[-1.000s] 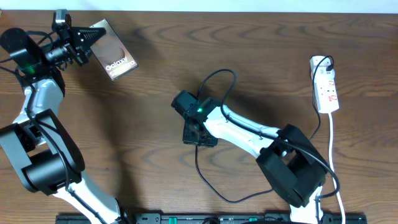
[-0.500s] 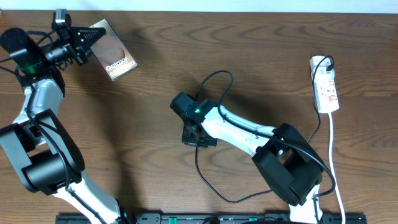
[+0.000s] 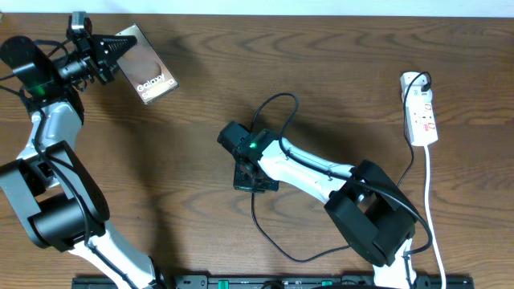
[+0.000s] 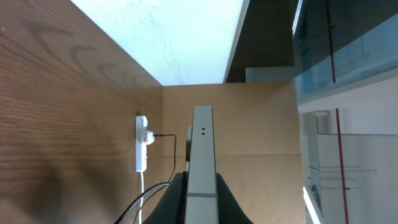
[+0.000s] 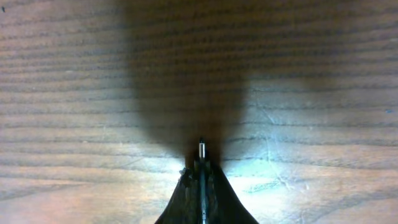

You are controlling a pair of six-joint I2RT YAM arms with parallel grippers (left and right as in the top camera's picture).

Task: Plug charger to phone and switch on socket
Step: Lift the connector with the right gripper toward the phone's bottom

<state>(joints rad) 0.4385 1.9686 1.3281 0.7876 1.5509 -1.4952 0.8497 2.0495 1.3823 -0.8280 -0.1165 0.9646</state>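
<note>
My left fingers (image 3: 106, 50) are clenched on the phone (image 3: 151, 72), its thin edge running straight out between them. My right fingers (image 5: 221, 202) are pinched tight on the charger (image 5: 201, 148), plug tip poking just past them, close over the counter (image 3: 337, 48). The socket (image 3: 421, 116) lies well apart from both

The phone (image 3: 145, 64), glossy bronze with white "Galaxy" lettering, sits askew at the far left, one end clamped in the left gripper (image 3: 115, 53). The charger (image 3: 301, 259), a thin black cable, curves over the surface mid-table, its small plug tip (image 5: 201, 148) pinched in the right gripper (image 5: 201, 167). The socket (image 3: 421, 112), a white strip with red marks, lies at the right edge with a black plug in its far end.
</note>
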